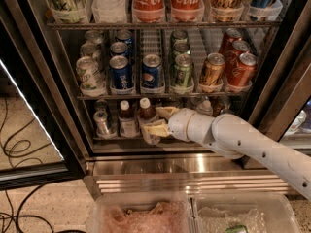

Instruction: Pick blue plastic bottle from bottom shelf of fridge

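The clear plastic bottle [145, 108], with a white cap and dark brown drink, is held tilted in my gripper at the bottom shelf [112, 139] of the fridge [57, 101], left of centre. My gripper [151, 120] reaches in from the right on a white arm. It is shut, with one finger [166, 112] behind the bottle's shoulder and the other finger [154, 129] across its lower body. A second, similar brown bottle [126, 118] stands just to its left.
A silver can [102, 123] stands at the shelf's left and a clear crinkled bottle [204, 108] behind my wrist. Soda cans [151, 71] fill the rack above. The open glass door [24, 130] is at the left. Two clear bins [141, 212] sit below the steel base. Cables [14, 149] lie on the floor.
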`<control>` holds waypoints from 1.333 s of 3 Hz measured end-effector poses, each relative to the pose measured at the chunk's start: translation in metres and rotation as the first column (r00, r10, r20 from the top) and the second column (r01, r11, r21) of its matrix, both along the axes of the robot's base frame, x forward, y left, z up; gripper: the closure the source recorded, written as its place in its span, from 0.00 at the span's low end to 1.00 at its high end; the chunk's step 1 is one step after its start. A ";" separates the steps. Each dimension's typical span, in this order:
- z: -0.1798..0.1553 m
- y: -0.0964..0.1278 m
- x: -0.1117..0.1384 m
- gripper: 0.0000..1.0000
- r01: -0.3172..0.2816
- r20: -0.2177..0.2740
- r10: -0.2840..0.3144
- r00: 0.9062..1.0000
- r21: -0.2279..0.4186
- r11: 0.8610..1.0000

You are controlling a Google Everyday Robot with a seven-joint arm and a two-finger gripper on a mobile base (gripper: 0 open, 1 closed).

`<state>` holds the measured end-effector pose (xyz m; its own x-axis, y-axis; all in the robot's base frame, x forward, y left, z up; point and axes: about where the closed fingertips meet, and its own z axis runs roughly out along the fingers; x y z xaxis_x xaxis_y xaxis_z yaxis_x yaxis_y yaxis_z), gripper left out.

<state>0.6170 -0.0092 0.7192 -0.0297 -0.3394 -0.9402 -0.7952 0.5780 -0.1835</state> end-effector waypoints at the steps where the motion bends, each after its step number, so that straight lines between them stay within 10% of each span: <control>1: 0.004 0.000 -0.021 1.00 -0.068 -0.027 0.067 0.997 -0.025 0.997; 2: 0.016 -0.004 -0.076 1.00 -0.149 -0.066 0.145 0.987 -0.067 0.986; 4: -0.005 -0.038 -0.134 1.00 -0.085 -0.129 0.076 0.989 -0.069 0.994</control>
<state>0.4828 -0.0472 0.7144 -0.1159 -0.4143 -0.9027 -0.8581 0.4995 -0.1191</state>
